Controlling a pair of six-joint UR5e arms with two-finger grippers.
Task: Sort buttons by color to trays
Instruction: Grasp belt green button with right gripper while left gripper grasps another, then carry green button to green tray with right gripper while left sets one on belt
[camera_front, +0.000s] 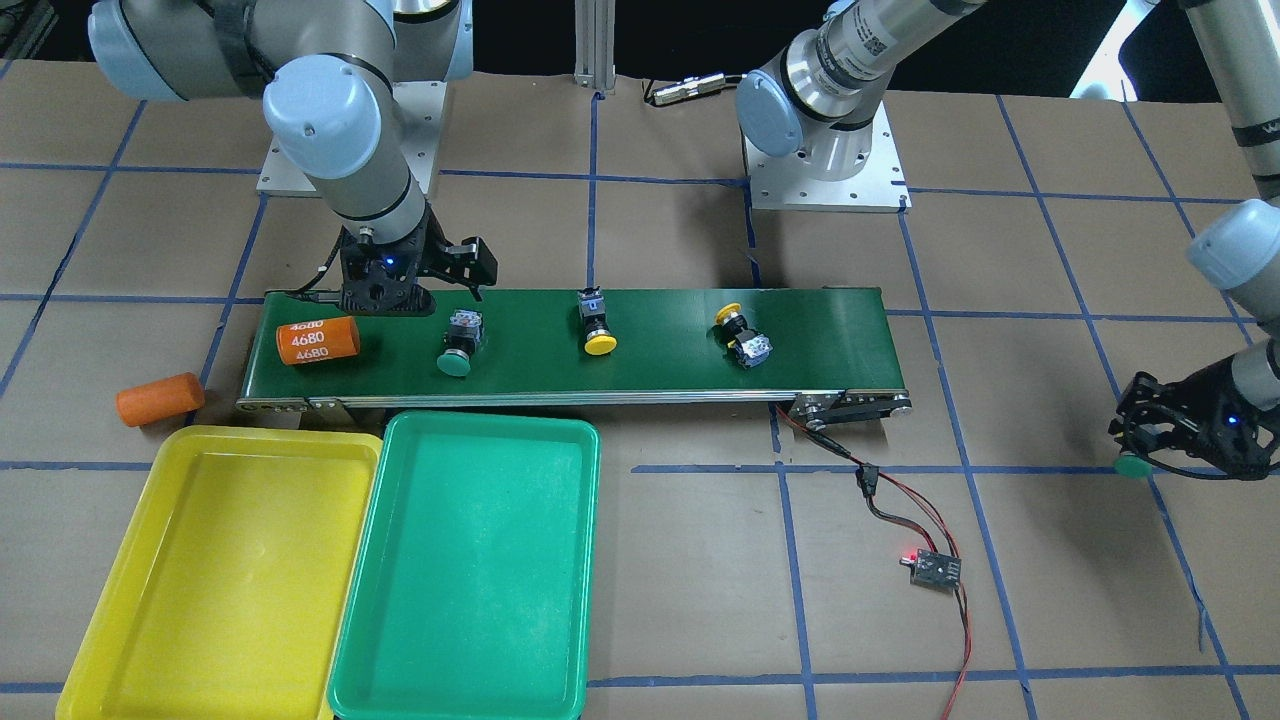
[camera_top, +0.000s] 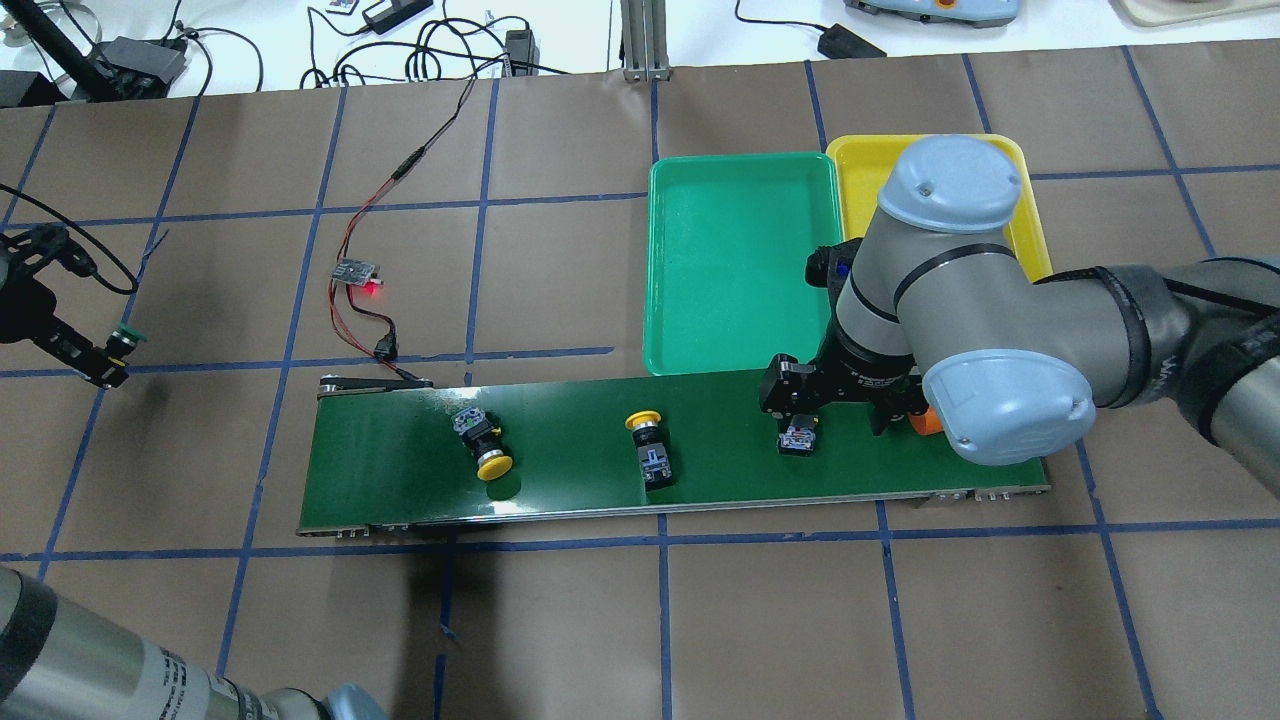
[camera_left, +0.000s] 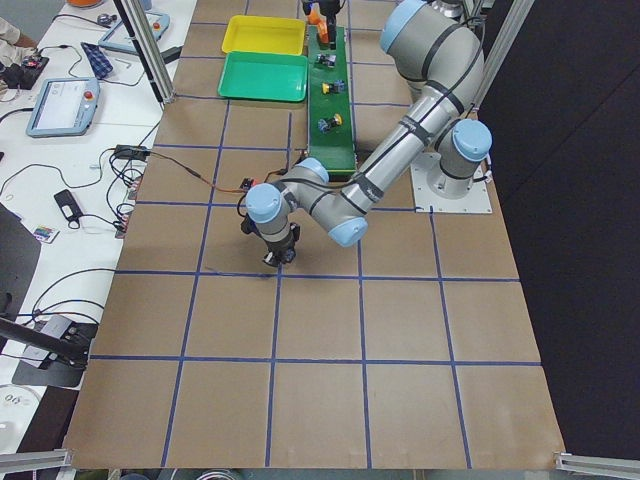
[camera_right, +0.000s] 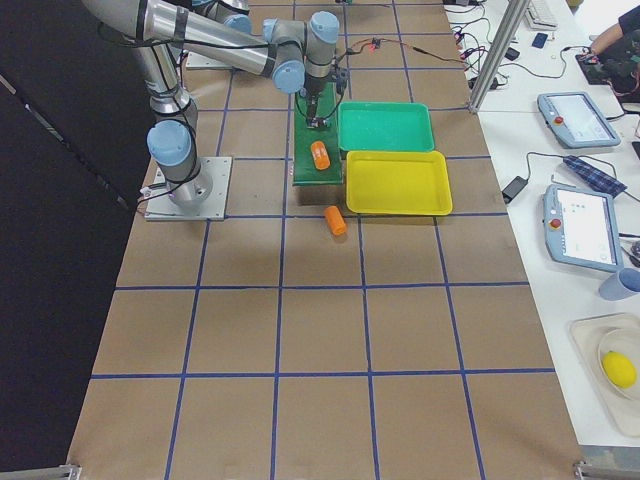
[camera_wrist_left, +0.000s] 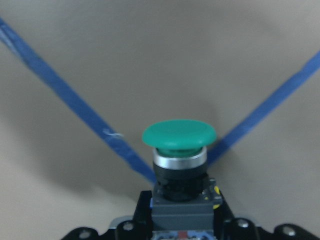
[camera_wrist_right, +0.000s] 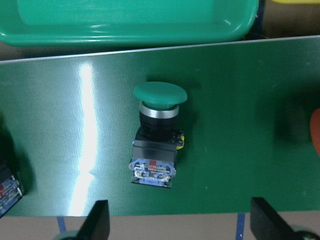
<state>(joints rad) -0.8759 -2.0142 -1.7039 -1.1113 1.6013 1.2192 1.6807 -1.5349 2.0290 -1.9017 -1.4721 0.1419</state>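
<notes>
Left gripper (camera_top: 105, 360), at far left well clear of the belt, grips a green button (camera_wrist_left: 179, 135) by its black body. On the smooth conveyor belt (camera_top: 400, 480) lie a yellow button (camera_top: 482, 443), a further yellow button (camera_top: 648, 445) and a second green button (camera_wrist_right: 159, 135). The right gripper (camera_wrist_right: 180, 220) is spread wide above the second green button, not touching it. On the far side sit a glossy green tray (camera_top: 740, 170) and a yellow tray (camera_top: 860, 160), the latter partly hidden by the right arm.

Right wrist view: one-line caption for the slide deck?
Open right claw poised above a green button lying on its side on the conveyor belt, cap toward the green tray.
</notes>
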